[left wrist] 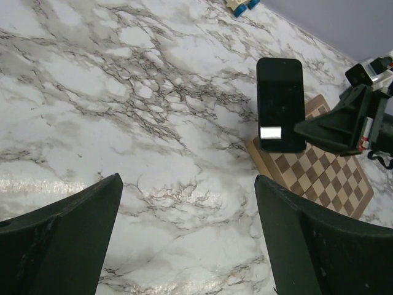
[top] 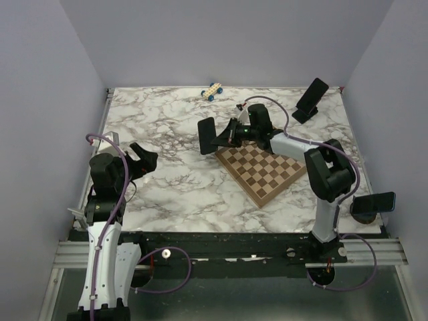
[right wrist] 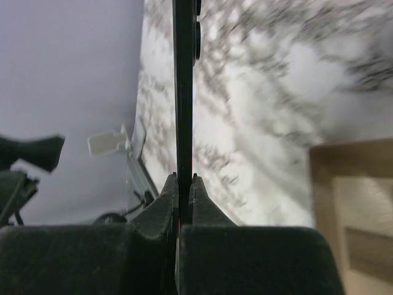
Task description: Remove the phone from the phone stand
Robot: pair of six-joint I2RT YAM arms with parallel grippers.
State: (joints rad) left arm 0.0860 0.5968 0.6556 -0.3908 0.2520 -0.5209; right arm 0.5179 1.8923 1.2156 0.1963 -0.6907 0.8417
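My right gripper (top: 222, 136) is shut on the edge of a black phone (top: 207, 136), which it holds upright above the marble just left of the chessboard. The right wrist view shows the phone (right wrist: 183, 92) edge-on between the closed fingertips of that gripper (right wrist: 183, 184). In the left wrist view the phone (left wrist: 280, 104) faces me with its dark screen. The black phone stand (top: 309, 103) sits at the back right of the table, well apart from the phone. My left gripper (top: 144, 159) hovers open over the left side, and the left wrist view shows only bare marble between the jaws of this gripper (left wrist: 187, 233).
A wooden chessboard (top: 264, 170) lies right of centre under the right arm. A small toy car (top: 212, 91) stands at the back edge. Another dark phone (top: 373, 202) sits at the table's right edge near the right arm's base.
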